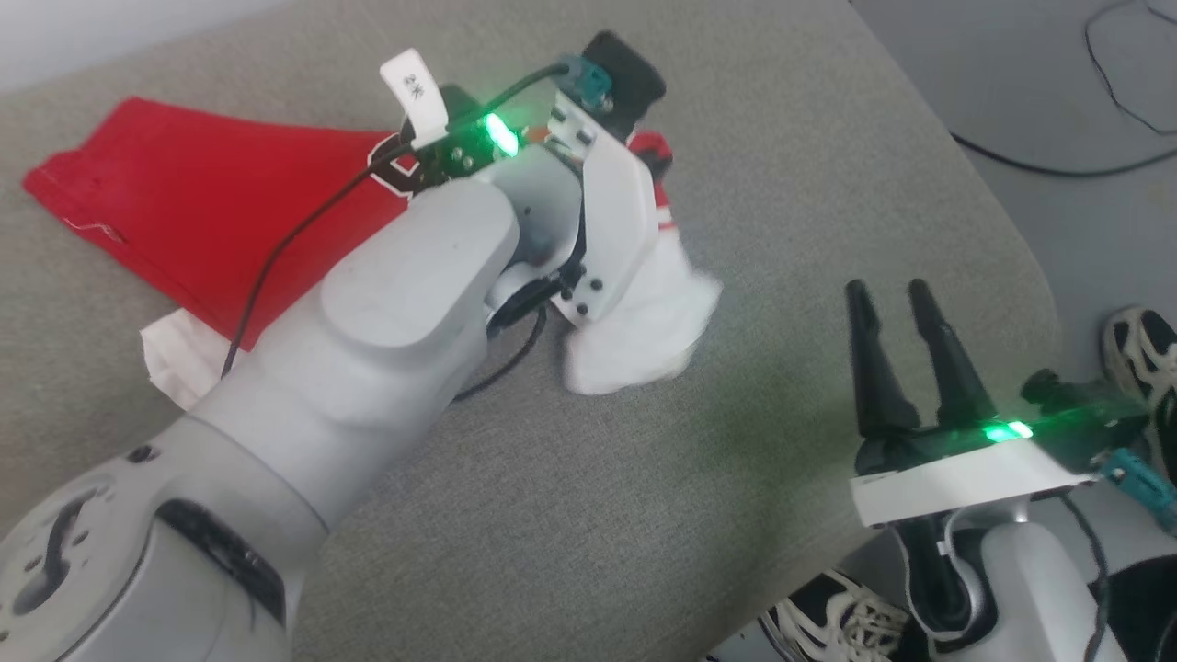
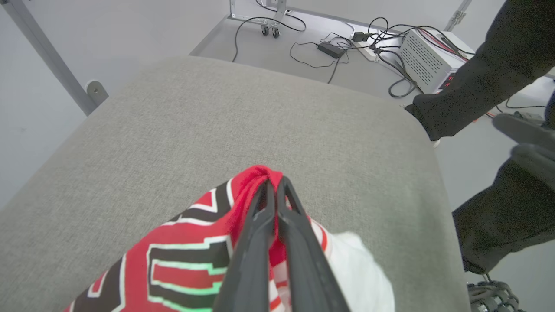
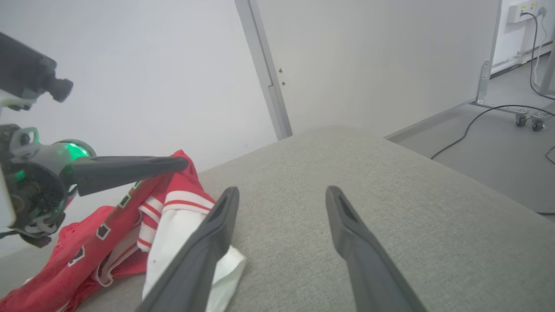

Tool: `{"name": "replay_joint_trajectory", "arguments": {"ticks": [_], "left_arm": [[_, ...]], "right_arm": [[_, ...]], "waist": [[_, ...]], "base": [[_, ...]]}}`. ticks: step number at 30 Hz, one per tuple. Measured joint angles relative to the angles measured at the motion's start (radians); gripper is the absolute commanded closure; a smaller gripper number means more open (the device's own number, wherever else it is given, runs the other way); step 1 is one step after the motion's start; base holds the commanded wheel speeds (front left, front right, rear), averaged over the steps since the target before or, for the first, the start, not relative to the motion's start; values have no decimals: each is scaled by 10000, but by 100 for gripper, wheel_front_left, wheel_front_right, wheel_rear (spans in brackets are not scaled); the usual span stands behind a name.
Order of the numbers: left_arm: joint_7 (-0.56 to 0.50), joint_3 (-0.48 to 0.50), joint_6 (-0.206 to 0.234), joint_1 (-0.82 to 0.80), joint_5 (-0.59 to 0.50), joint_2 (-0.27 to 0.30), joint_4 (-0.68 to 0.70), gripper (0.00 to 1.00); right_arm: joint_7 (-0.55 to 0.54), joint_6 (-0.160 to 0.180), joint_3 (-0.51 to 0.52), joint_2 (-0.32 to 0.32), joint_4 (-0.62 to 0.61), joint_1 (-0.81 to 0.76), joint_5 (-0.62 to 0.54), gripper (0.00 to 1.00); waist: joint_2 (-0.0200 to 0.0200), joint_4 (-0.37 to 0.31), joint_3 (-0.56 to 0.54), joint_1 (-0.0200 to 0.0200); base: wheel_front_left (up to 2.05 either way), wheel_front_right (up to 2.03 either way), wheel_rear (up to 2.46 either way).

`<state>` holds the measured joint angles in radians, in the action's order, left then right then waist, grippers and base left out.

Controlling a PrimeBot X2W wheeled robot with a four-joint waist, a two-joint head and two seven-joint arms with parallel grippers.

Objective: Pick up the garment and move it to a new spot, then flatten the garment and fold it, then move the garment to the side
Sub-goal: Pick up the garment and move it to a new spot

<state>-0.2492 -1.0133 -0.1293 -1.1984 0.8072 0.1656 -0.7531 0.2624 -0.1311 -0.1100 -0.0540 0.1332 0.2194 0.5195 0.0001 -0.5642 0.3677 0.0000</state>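
The garment [image 1: 211, 193] is a red jersey with white sleeves, spread across the far left of the grey padded table [image 1: 644, 515]. One white sleeve [image 1: 644, 331] hangs bunched under my left wrist. My left gripper [image 2: 274, 184] is shut on a pinched red fold near the black lettering [image 2: 186, 255]. From the right wrist view, that fold of the garment [image 3: 182, 195] is lifted off the surface by my left gripper [image 3: 175, 164]. My right gripper [image 1: 887, 299] stands open near the table's right edge, apart from the cloth, with nothing between its fingers [image 3: 282, 190].
A person in dark clothing [image 2: 485, 65] stands at the table's right side, with sneakers [image 1: 1140, 349] on the floor. Cables and a white perforated box [image 2: 422, 60] lie on the floor beyond the far edge. The table [image 2: 260, 112] is bare grey fabric ahead.
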Motion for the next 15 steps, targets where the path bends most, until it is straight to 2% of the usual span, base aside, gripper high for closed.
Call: {"name": "replay_joint_trajectory", "arguments": {"ticks": [6,11,15], "left_arm": [[800,-892,0,-583,-94,-211,-1779,100],[1026,-1383,0,-779,86,307,-2811,100],[1187,-1847,-2,-837,163,625,-3060,100]], "right_arm": [[0,0,146,12,-180,4,351,0],[0,0,-249,15,-410,12,491,0],[0,0,-514,19,-569,5,596,0]], "waist": [[-1,-189,642,0],[0,-217,981,0],[-1,-225,1140,0]], "base": [[16,16,16],[22,22,22],[15,15,15]]}}
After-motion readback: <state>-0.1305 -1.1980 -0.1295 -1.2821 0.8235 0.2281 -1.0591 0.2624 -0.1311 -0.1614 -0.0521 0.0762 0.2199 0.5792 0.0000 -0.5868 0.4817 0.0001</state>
